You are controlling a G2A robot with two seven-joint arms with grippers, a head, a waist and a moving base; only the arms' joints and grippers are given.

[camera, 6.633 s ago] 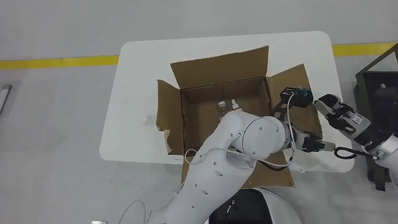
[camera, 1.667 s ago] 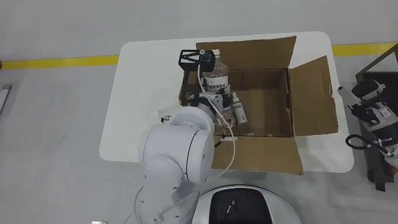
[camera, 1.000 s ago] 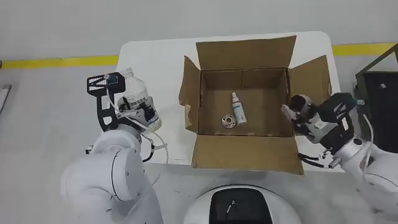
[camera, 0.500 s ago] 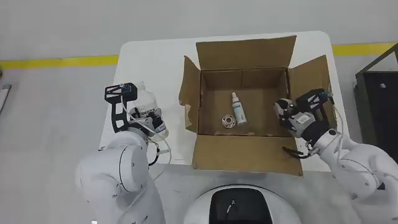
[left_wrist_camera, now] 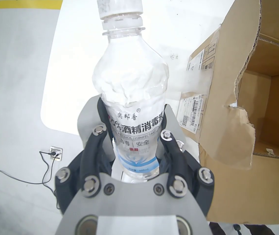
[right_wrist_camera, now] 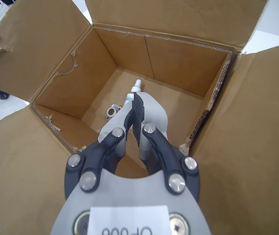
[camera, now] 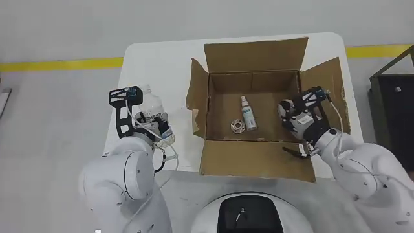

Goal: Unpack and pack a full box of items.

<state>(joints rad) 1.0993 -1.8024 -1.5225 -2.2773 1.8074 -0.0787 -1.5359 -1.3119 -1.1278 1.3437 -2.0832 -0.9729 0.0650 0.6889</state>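
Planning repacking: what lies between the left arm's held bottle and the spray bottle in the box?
Top view: from the held bottle, bare table, then the torn box flap and side wall.

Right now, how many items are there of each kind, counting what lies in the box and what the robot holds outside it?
Large clear bottle: 1, held by the left gripper, outside the cardboard box
Small spray bottle: 1, lying on the box floor
Metal ring: 1, on the box floor beside the spray bottle
Total: 3 items
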